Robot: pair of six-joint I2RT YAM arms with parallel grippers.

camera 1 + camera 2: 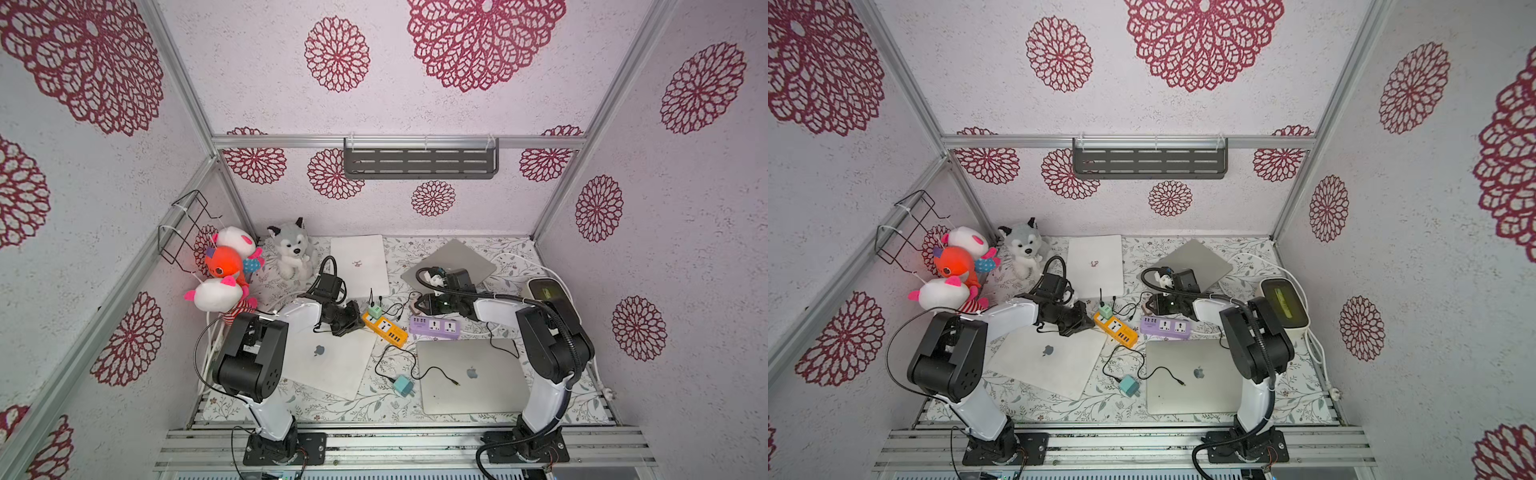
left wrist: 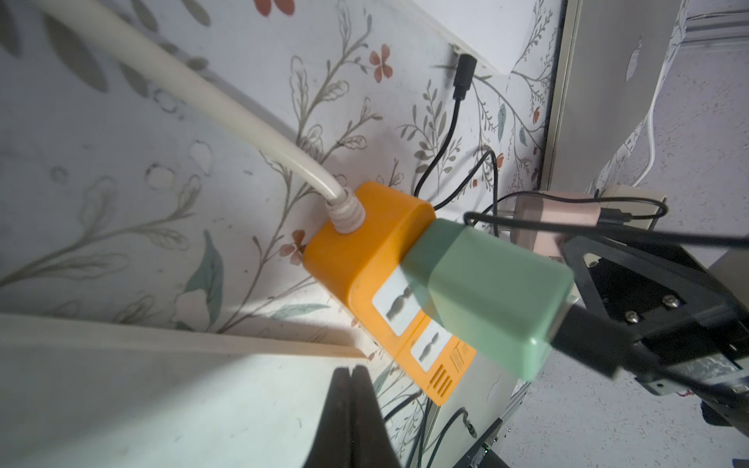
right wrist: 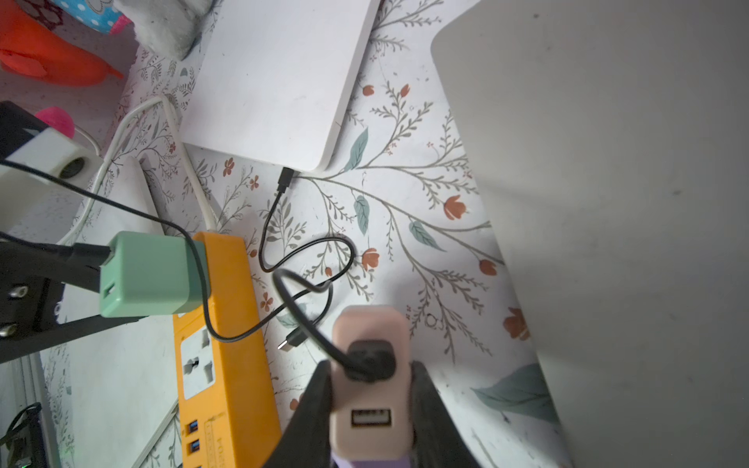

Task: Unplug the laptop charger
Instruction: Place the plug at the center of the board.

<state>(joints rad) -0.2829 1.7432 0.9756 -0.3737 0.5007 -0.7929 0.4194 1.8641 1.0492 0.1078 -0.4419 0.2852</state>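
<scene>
1. Near the front edge of the surface [image 1: 316, 409], note the teal charger [image 1: 402, 384]. It lies loose between the white laptop [image 1: 328, 361] and the grey laptop [image 1: 473, 374], in no socket.
2. At mid-surface, check the left hand [image 2: 352, 381]. Its jaws are pressed together with nothing between them. It hovers over the far corner of the white laptop, just beside the orange power strip [image 2: 377, 243]. You cannot tell whether it touches either.
3. Observe that the green charger [image 2: 486, 291] is seated in the orange power strip.
4. Locate the task's thing, the pink charger [image 3: 371, 324]. The right hand [image 3: 371, 366] has it clamped from both sides, jaws partly apart around its body, a black cable leaving its rear face. In a top view it sits at the end of the purple power strip [image 1: 434, 326] nearer the orange one.
5. Judge progress: the pink charger appears to be clear of the purple strip's sockets, so the pull looks done or nearly so. The prongs are not plainly visible; confirm before release. Setting it down remains.
6. Toward the back edge, disregard the two closed laptops and the plush toys.
</scene>
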